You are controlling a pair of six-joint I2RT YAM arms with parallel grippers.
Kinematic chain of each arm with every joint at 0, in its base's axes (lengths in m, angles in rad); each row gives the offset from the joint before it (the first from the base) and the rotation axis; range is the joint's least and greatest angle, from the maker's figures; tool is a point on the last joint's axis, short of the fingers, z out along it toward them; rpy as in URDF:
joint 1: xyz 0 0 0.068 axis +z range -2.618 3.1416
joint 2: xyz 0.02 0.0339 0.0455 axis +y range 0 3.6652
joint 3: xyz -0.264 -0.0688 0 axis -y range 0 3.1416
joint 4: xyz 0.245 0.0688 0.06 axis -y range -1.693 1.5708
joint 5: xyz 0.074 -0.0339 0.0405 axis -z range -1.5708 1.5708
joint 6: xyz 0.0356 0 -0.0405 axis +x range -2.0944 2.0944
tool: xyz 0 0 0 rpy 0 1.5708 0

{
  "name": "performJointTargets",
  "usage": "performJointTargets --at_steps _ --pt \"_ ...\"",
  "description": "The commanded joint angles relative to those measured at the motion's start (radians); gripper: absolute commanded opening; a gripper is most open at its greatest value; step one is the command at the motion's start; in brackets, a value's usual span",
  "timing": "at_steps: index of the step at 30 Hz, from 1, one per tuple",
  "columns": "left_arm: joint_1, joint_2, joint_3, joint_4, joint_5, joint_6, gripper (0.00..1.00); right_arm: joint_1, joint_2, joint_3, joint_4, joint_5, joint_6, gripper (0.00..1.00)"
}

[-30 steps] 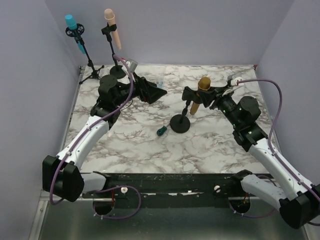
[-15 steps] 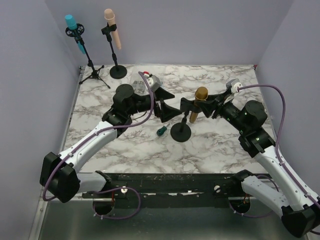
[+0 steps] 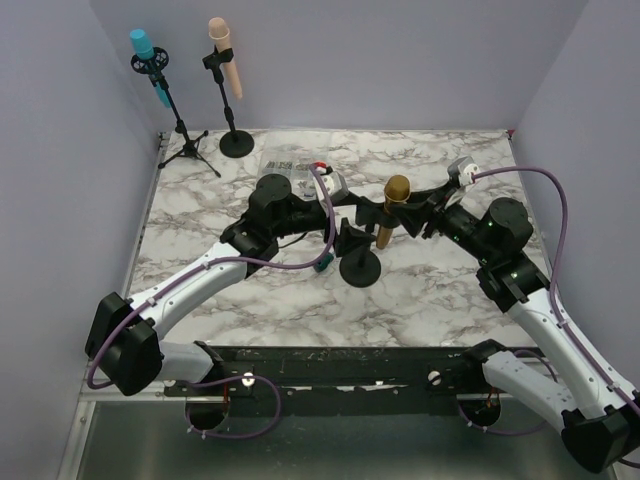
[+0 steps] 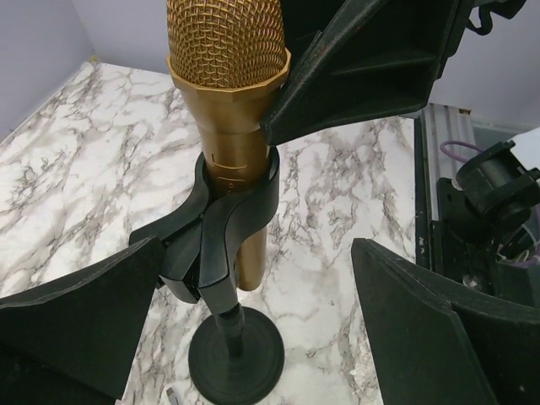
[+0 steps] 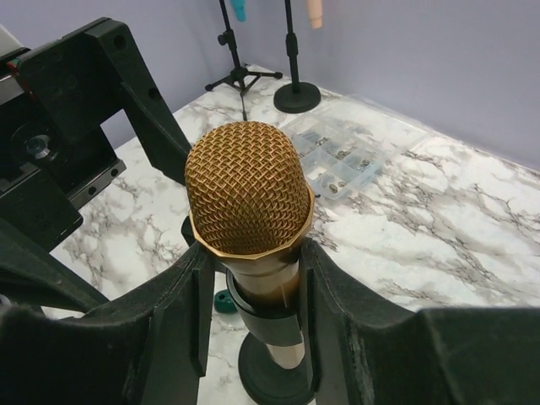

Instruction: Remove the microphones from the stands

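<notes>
Now the right hand (image 5: 260, 305) pinches the gold mesh-headed microphone (image 5: 249, 198) in its stand (image 4: 234, 356); left hand (image 4: 253, 325) gapes empty.

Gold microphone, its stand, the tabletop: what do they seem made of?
The microphone: woven wire mesh head, smooth satin gold body; probably metal. The stand: matte black, no shine; plastic or painted metal. The tabletop: white with grey veins; marble or a printed look-alike.
</notes>
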Motion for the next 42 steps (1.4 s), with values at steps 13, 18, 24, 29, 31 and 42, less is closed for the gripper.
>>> performJointTargets --at_steps 13,18,24,29,31,42 --pt "-0.017 -0.014 0.017 -0.104 -0.074 0.018 0.99 0.011 0.042 0.061 -0.096 0.081 0.104 0.83" --pt "-0.017 -0.064 0.0 -0.087 -0.134 0.014 0.99 0.012 0.055 0.124 -0.153 0.147 0.145 1.0" --pt "-0.017 -0.108 -0.024 -0.062 -0.21 0.001 0.99 0.037 0.062 0.112 -0.112 0.159 0.155 1.0" --pt "-0.016 -0.11 -0.024 -0.067 -0.24 0.003 0.99 0.161 0.105 0.119 -0.077 0.315 0.108 0.99" --pt "-0.016 -0.11 -0.022 -0.074 -0.26 0.004 0.99 0.204 0.132 0.138 -0.07 0.363 0.084 0.95" --pt "-0.017 -0.111 -0.006 -0.102 -0.285 0.006 0.99 0.323 0.202 0.178 -0.059 0.668 0.009 0.75"
